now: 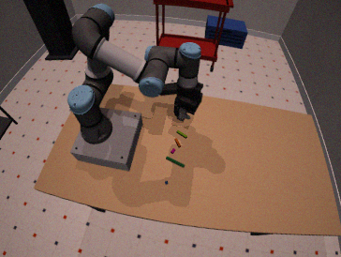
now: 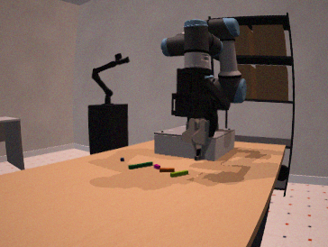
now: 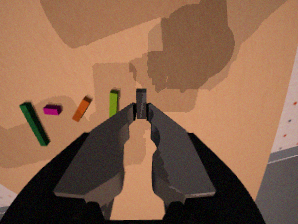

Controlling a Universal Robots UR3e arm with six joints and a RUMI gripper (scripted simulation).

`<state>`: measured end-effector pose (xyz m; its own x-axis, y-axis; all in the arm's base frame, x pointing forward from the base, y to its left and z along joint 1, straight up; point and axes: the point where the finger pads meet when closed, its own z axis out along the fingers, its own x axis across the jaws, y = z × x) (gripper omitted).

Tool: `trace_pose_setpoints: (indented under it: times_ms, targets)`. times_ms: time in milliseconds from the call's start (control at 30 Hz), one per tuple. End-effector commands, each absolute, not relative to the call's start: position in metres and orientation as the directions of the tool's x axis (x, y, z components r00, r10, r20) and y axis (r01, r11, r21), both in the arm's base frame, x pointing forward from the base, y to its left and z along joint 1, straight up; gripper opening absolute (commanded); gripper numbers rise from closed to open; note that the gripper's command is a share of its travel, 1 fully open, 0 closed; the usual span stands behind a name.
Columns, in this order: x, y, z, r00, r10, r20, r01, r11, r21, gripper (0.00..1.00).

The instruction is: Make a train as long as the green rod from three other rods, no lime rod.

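My gripper (image 3: 141,104) is shut on a grey rod (image 3: 141,102) and holds it above the brown mat; the gripper also shows in the top view (image 1: 182,116) and the exterior view (image 2: 197,155). On the mat lie a lime rod (image 3: 114,102), an orange rod (image 3: 82,108), a magenta rod (image 3: 52,110) and a green rod (image 3: 34,123), all to the left of my fingers in the wrist view. In the top view they lie in a loose row: lime rod (image 1: 182,134), orange rod (image 1: 178,142), magenta rod (image 1: 172,151), green rod (image 1: 175,161). A small blue rod (image 1: 166,182) lies apart, nearer the front.
The arm's grey base block (image 1: 109,139) stands on the mat's left side. A red cart (image 1: 189,28) and a blue box (image 1: 227,31) stand behind the mat. A black pedestal (image 2: 107,127) with a second arm stands at the far side.
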<state>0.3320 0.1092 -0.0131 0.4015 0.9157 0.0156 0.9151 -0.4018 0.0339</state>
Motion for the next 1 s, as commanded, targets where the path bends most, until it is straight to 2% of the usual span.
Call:
trace_pose_setpoints:
  times_ms: [0, 333, 967]
  targets:
    - [0.326, 0.110, 0.014, 0.401, 0.916, 0.006, 0.916, -0.401, 0.009, 0.00]
    - [0.326, 0.109, 0.040, 0.401, 0.916, 0.006, 0.916, -0.401, 0.009, 0.00]
    - [0.326, 0.109, 0.042, 0.401, 0.916, 0.006, 0.916, -0.401, 0.007, 0.00]
